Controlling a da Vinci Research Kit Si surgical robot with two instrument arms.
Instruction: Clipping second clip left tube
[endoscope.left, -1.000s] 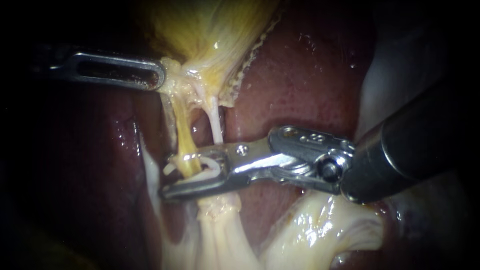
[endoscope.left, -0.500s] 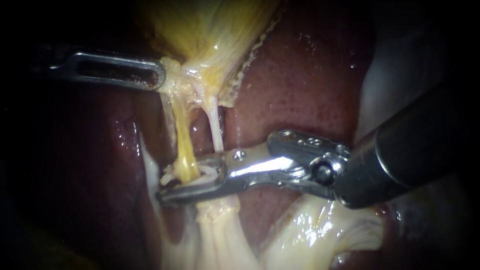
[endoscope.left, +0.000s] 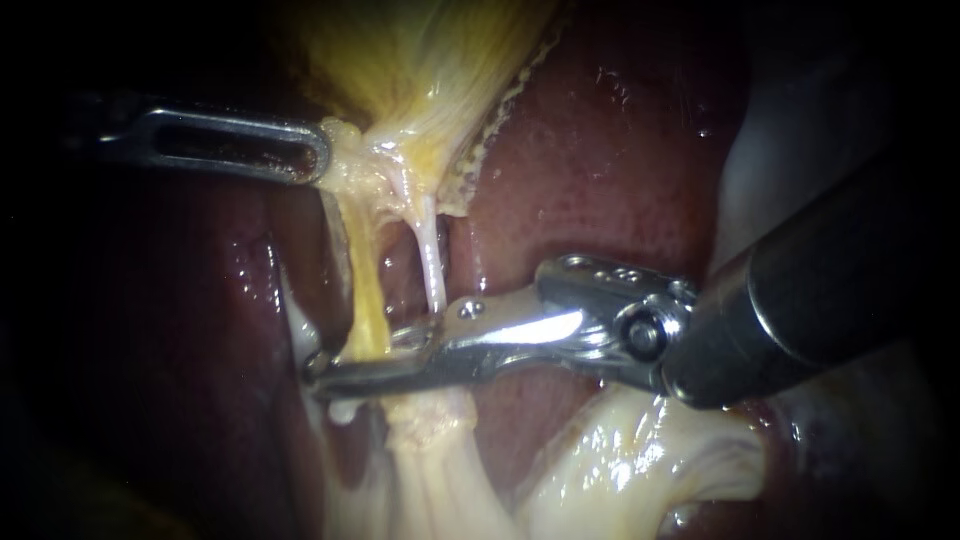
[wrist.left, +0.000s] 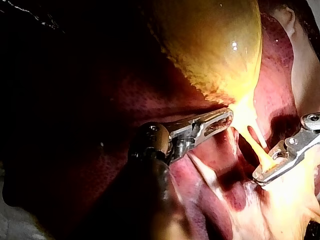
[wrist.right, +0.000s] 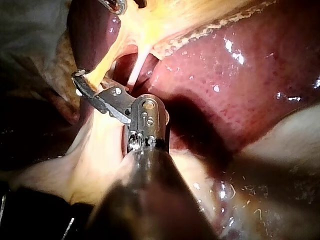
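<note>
The yellow left tube runs down from the gallbladder beside the thin white right tube. My right instrument comes in from the right, its jaws shut across the left tube low down, with a pale clip pressed between them. The right wrist view shows the same jaws closed on the yellow tube. My left instrument is shut on tissue at the gallbladder's neck and holds it taut; the left wrist view shows its jaws together there.
Dark red liver lies behind and to the right of the tubes. Pale fatty tissue bulges under the right instrument's wrist joint. The right instrument's dark shaft fills the right side.
My right instrument's jaws have closed from a gap around the left tube to shut on it, flattening the clip. Their tips have slid slightly left. The left instrument has held still.
</note>
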